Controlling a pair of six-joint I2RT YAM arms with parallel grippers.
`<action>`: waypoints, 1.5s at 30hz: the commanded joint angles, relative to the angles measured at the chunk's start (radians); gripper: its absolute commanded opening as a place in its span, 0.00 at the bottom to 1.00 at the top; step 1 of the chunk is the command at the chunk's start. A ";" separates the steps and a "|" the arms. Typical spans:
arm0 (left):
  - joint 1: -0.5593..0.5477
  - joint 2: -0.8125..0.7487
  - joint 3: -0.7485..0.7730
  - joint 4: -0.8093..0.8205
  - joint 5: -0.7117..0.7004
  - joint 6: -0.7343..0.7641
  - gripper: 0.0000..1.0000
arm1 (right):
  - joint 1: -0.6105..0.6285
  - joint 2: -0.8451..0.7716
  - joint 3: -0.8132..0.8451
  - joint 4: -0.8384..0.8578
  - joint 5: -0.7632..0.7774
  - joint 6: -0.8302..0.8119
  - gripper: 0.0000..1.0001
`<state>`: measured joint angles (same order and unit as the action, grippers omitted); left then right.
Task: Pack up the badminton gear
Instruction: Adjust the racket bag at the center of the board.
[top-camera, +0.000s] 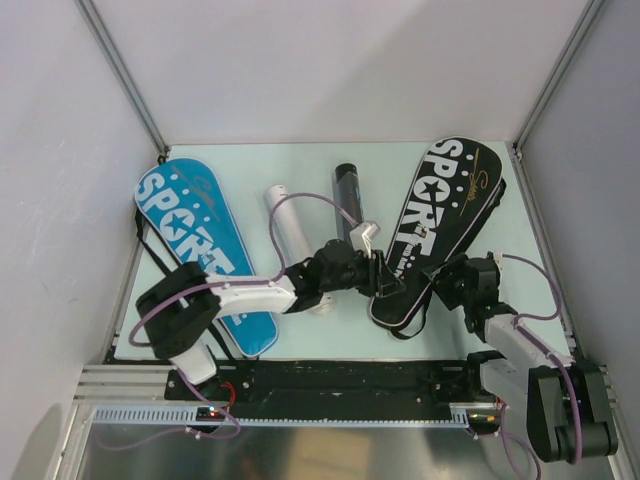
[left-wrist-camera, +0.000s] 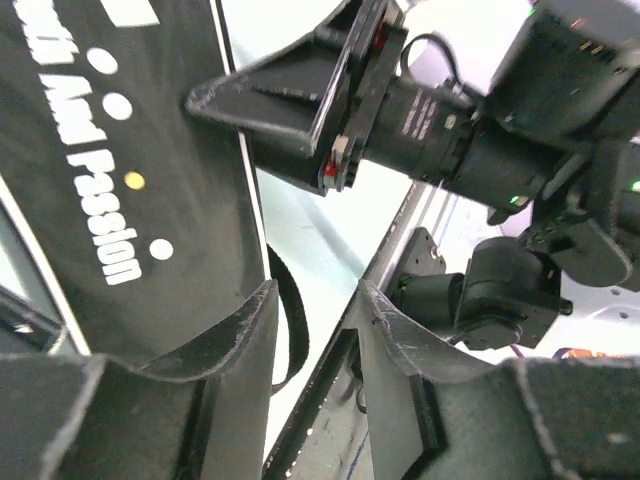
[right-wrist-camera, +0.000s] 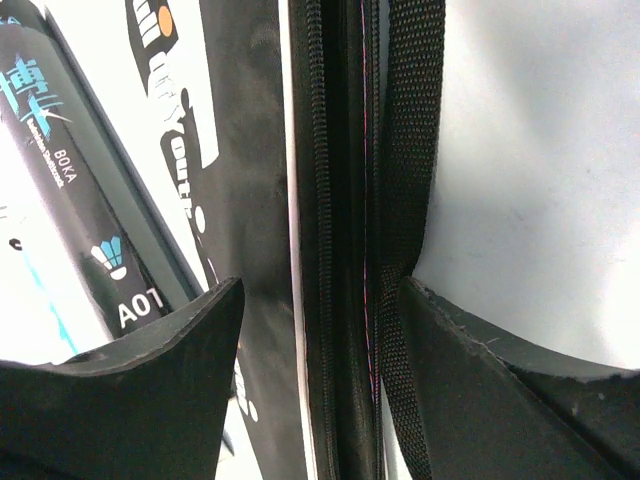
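Observation:
The black "SPORT" racket cover lies at the right of the table and the blue one at the left. Between them lie a white tube and a black tube. My left gripper is open beside the black cover's lower end, with table and a loop of strap showing in its gap. My right gripper is open astride the black cover's zipped edge, its right finger against the webbing strap. The black tube shows at the left of that view.
Metal posts and white walls close in the table on both sides and at the back. The black rail carrying the arm bases runs along the near edge. The two wrists are close together at the black cover's lower end, and the right arm's wrist fills the top of the left wrist view.

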<state>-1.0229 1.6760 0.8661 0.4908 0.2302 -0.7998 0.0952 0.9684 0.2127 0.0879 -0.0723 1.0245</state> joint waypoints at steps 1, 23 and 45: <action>0.033 -0.135 0.049 -0.150 -0.098 0.097 0.42 | 0.015 0.065 -0.005 0.023 0.109 -0.014 0.66; -0.152 -0.450 -0.123 -0.260 -0.541 0.806 0.57 | 0.032 -0.206 0.284 -0.372 0.195 -0.038 0.00; -0.424 -0.109 -0.162 0.221 -0.643 1.148 0.74 | 0.036 -0.138 0.399 -0.408 0.089 0.086 0.00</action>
<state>-1.4425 1.5230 0.6277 0.6052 -0.3313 0.2722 0.1299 0.8341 0.5549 -0.3843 0.0364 1.0813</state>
